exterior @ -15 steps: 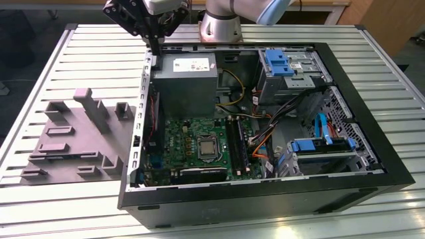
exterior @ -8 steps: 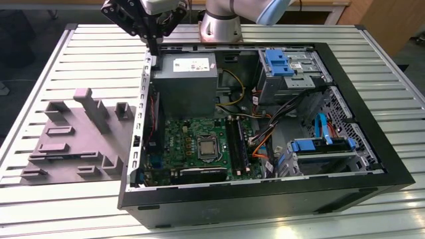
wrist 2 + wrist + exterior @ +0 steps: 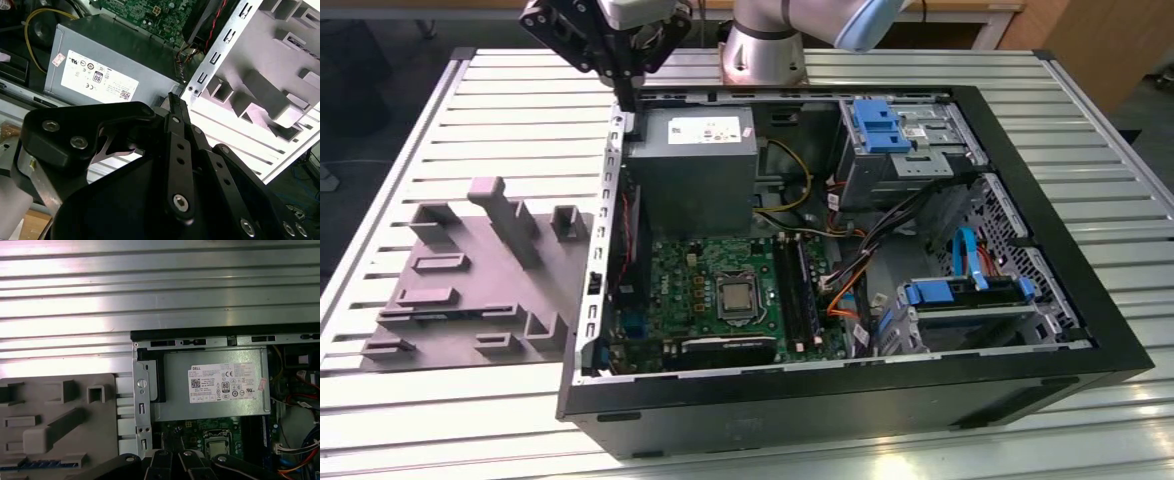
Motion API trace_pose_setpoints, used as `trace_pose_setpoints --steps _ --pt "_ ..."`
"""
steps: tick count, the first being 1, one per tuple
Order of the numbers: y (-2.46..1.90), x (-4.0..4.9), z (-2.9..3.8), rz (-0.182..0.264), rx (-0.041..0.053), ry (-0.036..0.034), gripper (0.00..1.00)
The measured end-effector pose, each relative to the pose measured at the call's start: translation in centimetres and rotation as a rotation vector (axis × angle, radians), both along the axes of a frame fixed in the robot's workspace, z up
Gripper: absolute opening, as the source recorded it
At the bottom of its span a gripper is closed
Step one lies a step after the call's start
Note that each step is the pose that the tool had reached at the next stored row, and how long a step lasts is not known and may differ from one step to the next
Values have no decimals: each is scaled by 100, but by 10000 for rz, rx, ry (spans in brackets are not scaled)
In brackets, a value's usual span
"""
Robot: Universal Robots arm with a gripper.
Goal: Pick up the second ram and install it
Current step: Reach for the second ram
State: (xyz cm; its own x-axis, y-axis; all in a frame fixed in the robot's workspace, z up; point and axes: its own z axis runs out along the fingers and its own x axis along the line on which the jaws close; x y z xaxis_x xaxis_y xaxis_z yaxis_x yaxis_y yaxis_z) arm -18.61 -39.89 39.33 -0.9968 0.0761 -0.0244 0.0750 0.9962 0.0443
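Note:
My gripper [image 3: 630, 100] hangs over the case's rear corner on the exterior view's left, just above the power supply [image 3: 694, 165]. Its fingers look shut together with nothing between them; in the second wrist view the gripper [image 3: 176, 100] tapers to one narrow tip. A thin dark strip with bluish marks, seemingly the second ram [image 3: 32, 464], sits on edge in a slot of the pale grey tray [image 3: 50, 420]. In the exterior view that strip [image 3: 434, 313] is well away from the gripper. Long dark memory slots [image 3: 795, 290] run beside the processor [image 3: 738, 295].
The open computer case [image 3: 1067, 330] lies on a slatted metal table [image 3: 427, 420]. The tray [image 3: 467, 290] with upright blocks stands beside the case on the exterior view's left. Cables, blue drive brackets [image 3: 878, 125] and the case's metal wall [image 3: 607, 220] crowd the interior.

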Motion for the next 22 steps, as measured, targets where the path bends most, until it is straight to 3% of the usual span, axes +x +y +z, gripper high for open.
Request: trace_pose_setpoints --steps 22 --pt "0 -70 0 0 0 0 11"
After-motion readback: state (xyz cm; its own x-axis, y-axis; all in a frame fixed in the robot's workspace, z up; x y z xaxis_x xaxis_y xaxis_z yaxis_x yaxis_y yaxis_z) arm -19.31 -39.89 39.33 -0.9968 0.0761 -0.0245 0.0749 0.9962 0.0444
